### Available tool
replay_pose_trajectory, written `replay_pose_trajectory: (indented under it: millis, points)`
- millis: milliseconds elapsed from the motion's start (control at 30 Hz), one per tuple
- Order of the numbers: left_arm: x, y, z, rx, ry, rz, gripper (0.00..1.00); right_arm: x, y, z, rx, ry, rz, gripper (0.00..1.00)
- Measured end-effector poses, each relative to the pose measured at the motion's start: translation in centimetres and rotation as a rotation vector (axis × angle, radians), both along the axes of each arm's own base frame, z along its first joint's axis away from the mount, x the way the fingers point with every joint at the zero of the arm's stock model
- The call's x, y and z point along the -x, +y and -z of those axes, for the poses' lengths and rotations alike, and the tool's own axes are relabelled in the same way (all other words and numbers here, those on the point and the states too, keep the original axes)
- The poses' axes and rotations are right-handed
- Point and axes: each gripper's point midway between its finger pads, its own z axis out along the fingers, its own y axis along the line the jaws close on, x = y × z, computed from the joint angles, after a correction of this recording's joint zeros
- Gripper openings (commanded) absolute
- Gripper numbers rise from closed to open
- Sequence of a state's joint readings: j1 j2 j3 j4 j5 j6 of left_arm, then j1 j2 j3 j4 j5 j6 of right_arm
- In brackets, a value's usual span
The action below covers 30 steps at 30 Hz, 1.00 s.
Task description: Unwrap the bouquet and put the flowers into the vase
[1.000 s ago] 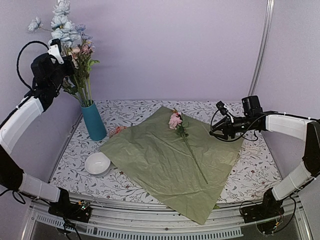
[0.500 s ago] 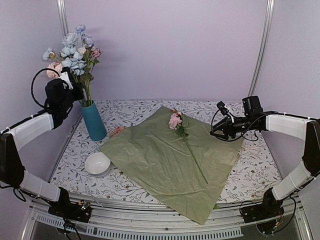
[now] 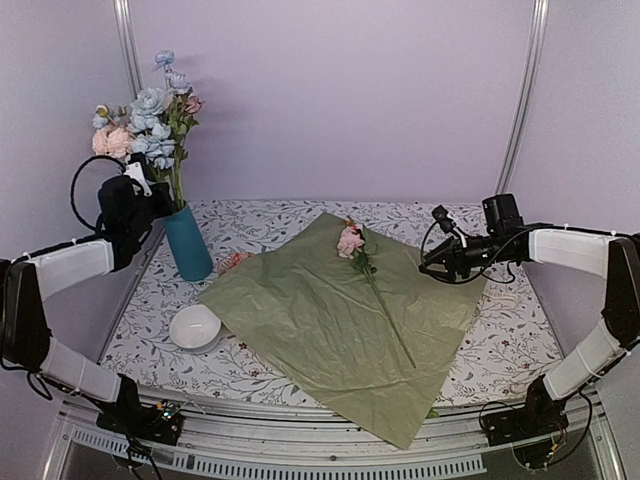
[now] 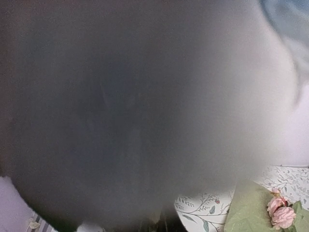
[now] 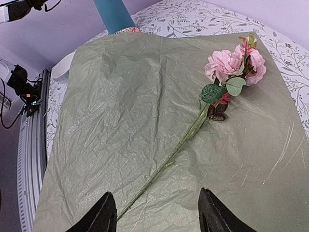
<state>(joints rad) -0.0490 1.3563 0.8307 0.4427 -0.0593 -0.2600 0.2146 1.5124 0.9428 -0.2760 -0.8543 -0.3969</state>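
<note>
Nearest me, a corner of the olive-green sheet point(image 3: 330, 335) hangs over the front edge of the table point(image 3: 520, 345); the rest lies spread and creased across the patterned top. Just off its left edge sits a white bowl point(image 3: 195, 327), right way up. One pink flower stem point(image 3: 378, 290) lies alone on the sheet, cut end towards me and pink heads near the paper's far corner. My right gripper point(image 3: 428, 262) hangs at the sheet's right edge, beside that stem and clear of it. Its wrist camera shows the two fingers point(image 5: 104, 215) set wide apart, with only paper and the stem's tail end between them. Farther back on the left the vase point(image 3: 188, 243) stands upright, close to the sheet's left corner, with a small pinkish thing point(image 3: 235, 262) on the table between them. The flowers point(image 3: 150, 110) stand in it, stems down in the mouth, with blue, cream and pink heads fanned high above the rim. My left gripper point(image 3: 155, 200) sits right against those stems just above the rim. Its jaws are closed, but I cannot tell whether any stem is pinched between them. The left wrist camera is almost wholly blurred by something close to the lens, leaving only a corner of sheet and pink heads at lower right.
</note>
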Motion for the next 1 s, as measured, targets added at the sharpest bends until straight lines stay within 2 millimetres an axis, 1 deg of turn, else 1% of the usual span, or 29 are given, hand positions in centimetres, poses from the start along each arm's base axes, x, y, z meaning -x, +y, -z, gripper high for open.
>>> replay_pose_trajectory:
  millis: [67,133,233,300,333,467,533,600,700,733,833,1000]
  points:
    - [0.1,0.0,0.4,0.01,0.007,0.0,0.28,0.0,0.0,0.1,-0.002,0.006,-0.003,0.6]
    - [0.5,0.0,1.0,0.024,0.021,0.001,0.37,0.1,0.1,0.3,-0.006,0.014,-0.007,0.61]
    - [1.3,0.2,1.2,0.041,0.035,-0.006,0.47,0.2,0.1,0.5,-0.008,0.032,-0.008,0.61]
    - [2.0,0.3,0.5,0.056,0.032,-0.014,0.52,0.3,0.1,0.7,-0.007,0.042,-0.007,0.6]
    - [2.5,0.4,-0.1,0.064,0.022,-0.018,0.53,0.3,0.2,0.8,-0.005,0.052,-0.007,0.59]
    - [4.6,0.4,-1.9,0.1,-0.003,-0.02,0.53,0.4,0.6,1.8,0.018,0.097,-0.014,0.58]
    - [5.7,0.1,-2.1,0.119,0.003,-0.011,0.5,0.6,1.1,2.2,0.036,0.113,-0.024,0.57]
    - [6.5,-0.3,-1.9,0.137,0.023,-0.001,0.45,1.0,1.8,2.6,0.058,0.123,-0.043,0.57]
    - [7.7,-2.6,-1.6,0.153,0.062,0.054,0.41,1.7,3.2,3.3,0.099,0.131,-0.076,0.56]
    - [8.2,-3.8,-1.5,0.153,0.076,0.084,0.41,1.9,3.5,3.7,0.117,0.133,-0.082,0.56]
    - [9.7,-8.5,-1.6,0.149,0.108,0.208,0.4,2.0,4.4,4.9,0.181,0.14,-0.092,0.55]
    - [11.9,-15.3,-2.0,0.144,0.127,0.387,0.36,1.1,5.9,7.6,0.33,0.127,-0.083,0.53]
